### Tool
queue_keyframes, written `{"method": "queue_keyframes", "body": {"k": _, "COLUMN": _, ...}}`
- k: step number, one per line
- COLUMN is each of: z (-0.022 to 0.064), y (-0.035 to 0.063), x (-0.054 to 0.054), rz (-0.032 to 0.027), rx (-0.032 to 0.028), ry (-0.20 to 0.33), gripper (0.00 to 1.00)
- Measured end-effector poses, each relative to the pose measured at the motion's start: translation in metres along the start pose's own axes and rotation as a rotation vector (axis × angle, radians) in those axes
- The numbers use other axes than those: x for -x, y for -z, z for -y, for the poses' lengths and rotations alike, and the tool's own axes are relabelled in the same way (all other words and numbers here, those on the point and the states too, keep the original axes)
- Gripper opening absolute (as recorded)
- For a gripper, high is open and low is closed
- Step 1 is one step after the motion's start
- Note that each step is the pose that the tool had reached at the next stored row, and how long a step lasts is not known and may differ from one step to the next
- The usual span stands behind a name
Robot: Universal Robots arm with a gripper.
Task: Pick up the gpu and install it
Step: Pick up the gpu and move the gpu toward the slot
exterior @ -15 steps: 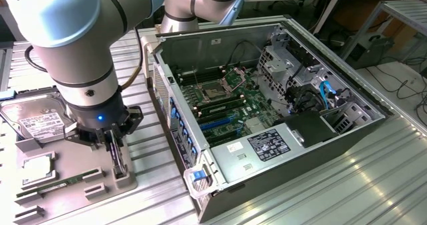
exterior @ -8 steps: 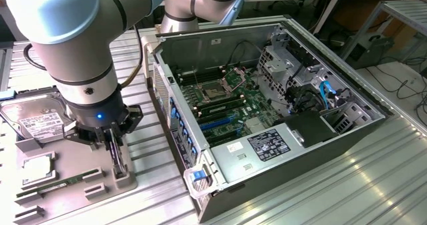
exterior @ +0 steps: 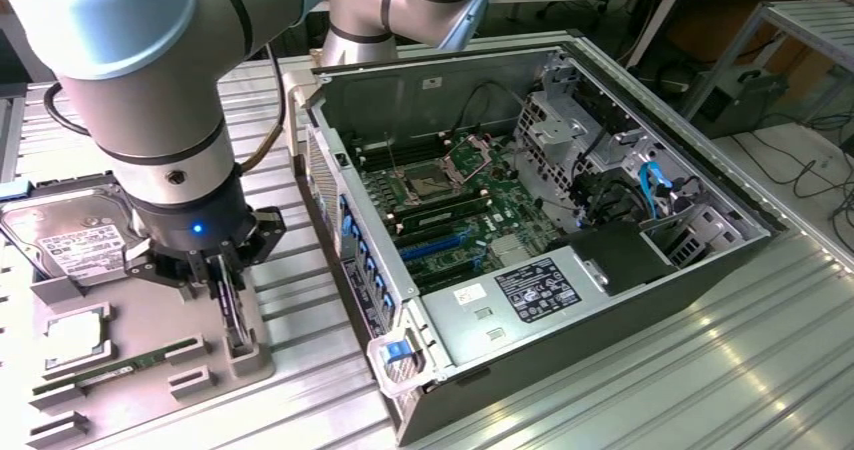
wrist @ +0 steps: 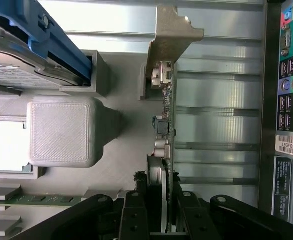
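Note:
The gpu (exterior: 238,322) is a thin black card standing on edge in a holder of the grey parts tray (exterior: 160,310), at the exterior view's left. My gripper (exterior: 227,282) comes straight down over it, a finger on each side. In the wrist view the gpu (wrist: 169,120) is edge-on, with its pale metal bracket (wrist: 170,35) at the far end. My gripper (wrist: 160,202) is shut on the card, and both black fingers (wrist: 136,212) press against its faces. The card has not yet left the holder.
The tray also holds a silver hard drive (exterior: 80,238), a processor (exterior: 74,332) and a green memory stick (exterior: 123,365). The open computer case (exterior: 721,260) lies to the exterior view's right, with the motherboard (exterior: 461,205) and its blue slots (exterior: 434,238) exposed. The case's rear ports (wrist: 286,100) are close beside the card.

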State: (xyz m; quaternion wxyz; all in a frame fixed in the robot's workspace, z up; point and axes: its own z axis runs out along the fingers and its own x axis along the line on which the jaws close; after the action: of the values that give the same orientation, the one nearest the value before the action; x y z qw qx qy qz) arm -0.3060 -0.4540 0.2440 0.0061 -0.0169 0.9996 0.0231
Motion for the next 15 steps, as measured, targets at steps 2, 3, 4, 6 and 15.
{"method": "queue_keyframes", "body": {"k": 2, "z": 0.0, "y": 0.0007, "x": 0.0, "rz": 0.0001, "rx": 0.0, "ry": 0.0, "gripper": 0.27}}
{"method": "queue_keyframes", "body": {"k": 3, "z": -0.0001, "y": 0.0024, "x": 0.0, "rz": 0.0001, "rx": 0.0, "ry": 0.0, "gripper": 0.27}}
{"method": "queue_keyframes", "body": {"k": 4, "z": -0.0002, "y": 0.0053, "x": 0.0, "rz": -0.0001, "rx": -0.0003, "ry": 0.0, "gripper": 0.27}}
{"method": "queue_keyframes", "body": {"k": 6, "z": -0.0007, "y": 0.0191, "x": 0.0, "rz": 0.0001, "rx": 0.0, "ry": 0.0, "gripper": 0.27}}
{"method": "queue_keyframes", "body": {"k": 15, "z": -0.0024, "y": 0.0599, "x": 0.001, "rz": 0.0, "rx": 0.0001, "ry": 0.0, "gripper": 0.27}}
